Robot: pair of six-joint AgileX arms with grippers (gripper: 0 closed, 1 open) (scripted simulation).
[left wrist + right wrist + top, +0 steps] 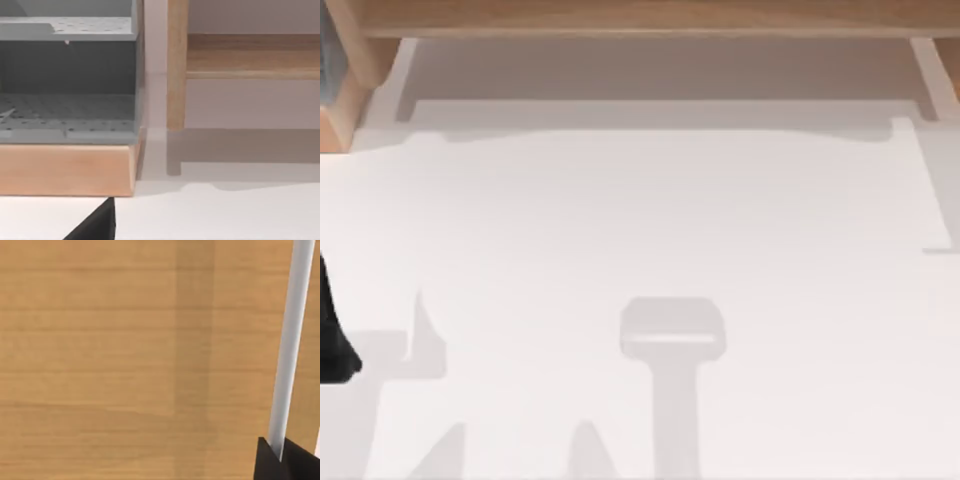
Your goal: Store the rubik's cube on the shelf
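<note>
The rubik's cube is out of view. The shelf (640, 15), a long light-brown board, runs along the far edge of the white table (640, 220). In the left wrist view the shelf board (250, 55) rests on an upright wooden support (176, 65). My left arm (334, 340) is a black shape at the table's left edge, and a black part of my left gripper (95, 227) hangs over the tabletop, short of the shelf. The right wrist view looks closely at light-brown wood grain (100, 360), with a black part of my right gripper (285, 460) at its corner.
A grey perforated rack (67, 75) on a wooden base (65, 170) stands at the far left beside the shelf support. A gripper-shaped shadow (672, 330) lies on the table's middle near side. A pale grey strip (290, 340) crosses the wood in the right wrist view.
</note>
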